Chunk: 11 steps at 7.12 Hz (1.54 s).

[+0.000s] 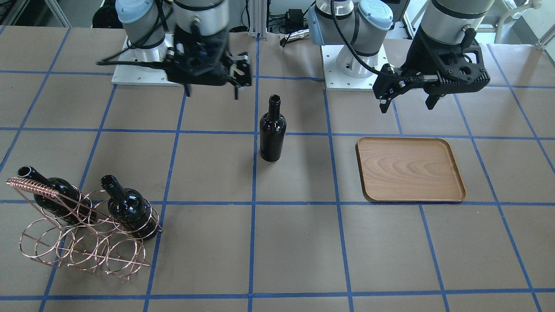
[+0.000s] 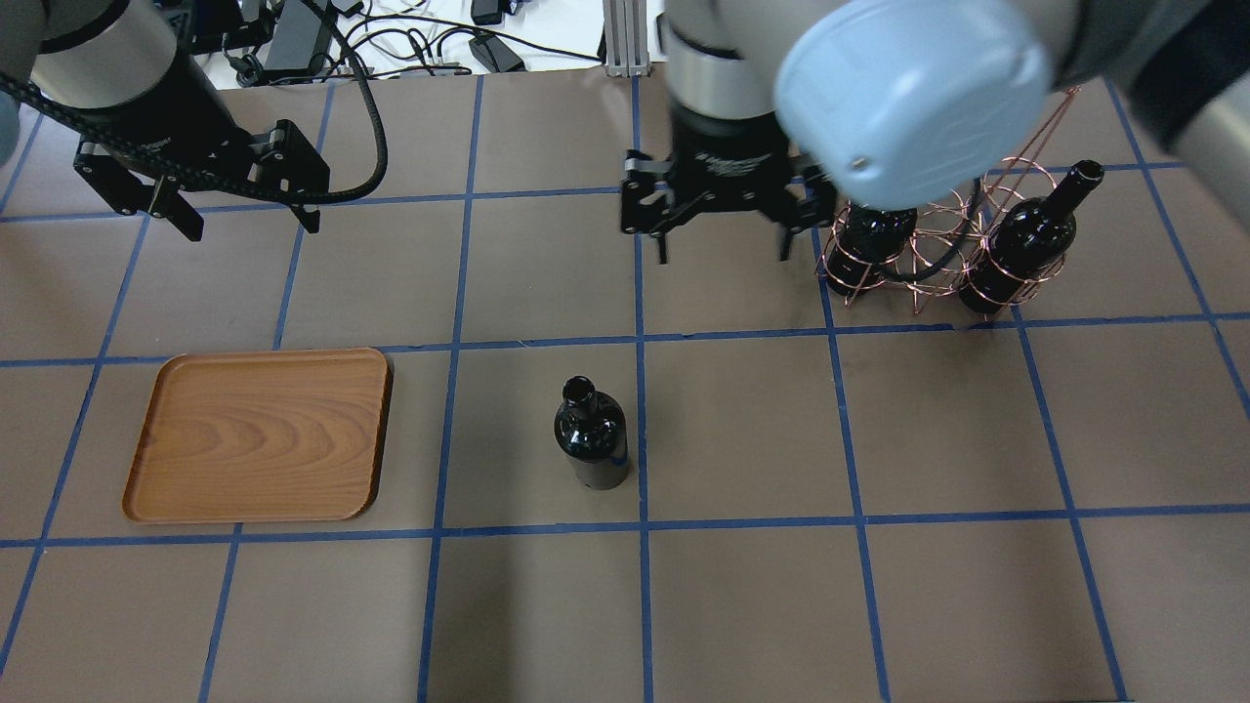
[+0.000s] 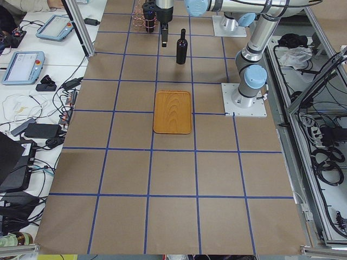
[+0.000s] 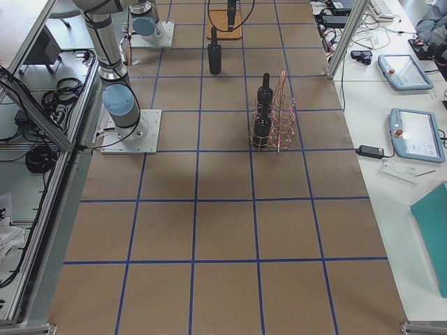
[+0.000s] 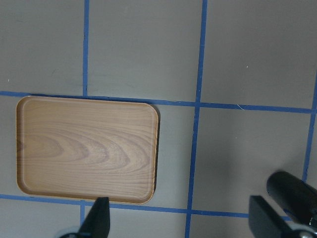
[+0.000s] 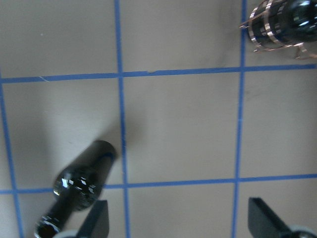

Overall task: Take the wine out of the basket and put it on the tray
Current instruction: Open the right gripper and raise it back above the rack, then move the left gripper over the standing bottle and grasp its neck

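- The wine [image 1: 272,130] stands upright on the surface [image 1: 208,260], between basket [image 1: 86,242] and tray [image 1: 409,169].
- Wide and empty: left end effector [image 2: 251,223], right end effector [image 2: 724,244].
- Risk: a finger clipping the neck could topple it.

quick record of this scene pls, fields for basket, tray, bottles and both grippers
basket: two bottles in it
tray: nothing on it
third wine bottle: upright between basket and tray, ungrasped
left gripper: open, raised, on the tray's side
right gripper: open, raised, holding nothing
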Available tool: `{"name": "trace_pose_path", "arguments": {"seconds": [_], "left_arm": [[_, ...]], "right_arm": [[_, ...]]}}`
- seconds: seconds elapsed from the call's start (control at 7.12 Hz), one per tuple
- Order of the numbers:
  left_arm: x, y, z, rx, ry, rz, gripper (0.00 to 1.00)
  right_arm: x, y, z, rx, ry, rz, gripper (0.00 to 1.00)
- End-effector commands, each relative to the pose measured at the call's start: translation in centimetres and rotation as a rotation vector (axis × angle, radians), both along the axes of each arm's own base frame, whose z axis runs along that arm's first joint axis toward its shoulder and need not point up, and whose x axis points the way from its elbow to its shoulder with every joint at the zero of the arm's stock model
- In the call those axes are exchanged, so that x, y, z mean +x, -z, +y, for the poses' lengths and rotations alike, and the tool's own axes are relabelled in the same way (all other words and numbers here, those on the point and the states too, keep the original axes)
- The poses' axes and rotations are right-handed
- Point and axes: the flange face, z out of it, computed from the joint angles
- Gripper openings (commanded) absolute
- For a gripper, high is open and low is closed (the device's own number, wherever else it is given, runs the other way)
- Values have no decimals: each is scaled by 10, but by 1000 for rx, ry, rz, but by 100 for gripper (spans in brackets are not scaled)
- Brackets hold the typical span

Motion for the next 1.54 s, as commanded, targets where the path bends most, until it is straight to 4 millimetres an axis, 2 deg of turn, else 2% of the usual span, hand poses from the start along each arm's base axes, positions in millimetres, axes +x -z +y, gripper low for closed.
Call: {"name": "trace_pose_path", "arguments": {"seconds": [0.0, 0.14, 0.28, 0.42, 0.56, 0.7, 0.84, 0.98, 1.12, 1.26, 1.4], "left_arm": [[-4, -4, 4, -2, 25, -22, 100], [-6, 2, -1, 1, 21, -8, 100], [-16, 4, -1, -1, -2, 41, 100], [-46, 4, 6, 1, 5, 76, 100], [-77, 11, 10, 12, 35, 77, 100], [-104, 17, 16, 22, 78, 77, 100], [-134, 24, 29, 43, 105, 77, 100], [-176, 36, 49, 62, 157, 70, 100], [-202, 47, 64, 78, 224, 66, 100], [-215, 61, 68, 77, 249, 69, 100], [-221, 76, 71, 109, 254, 117, 100]], "right_arm": [[-66, -35, 18, -9, -23, 35, 100], [-69, -25, 16, 3, -20, 40, 100], [-79, -20, 8, 4, -23, 39, 100], [-95, -19, -7, -19, -52, 22, 100], [-98, -16, -14, -17, -102, -53, 100], [-97, -17, -14, -23, -118, -49, 100], [-98, -15, -14, -11, -116, -49, 100], [-98, -15, -15, -18, -116, -52, 100], [-101, -19, -14, -31, -112, -46, 100], [-100, -20, -13, -39, -108, -43, 100], [-109, -20, -21, -57, -87, -32, 100]]}}
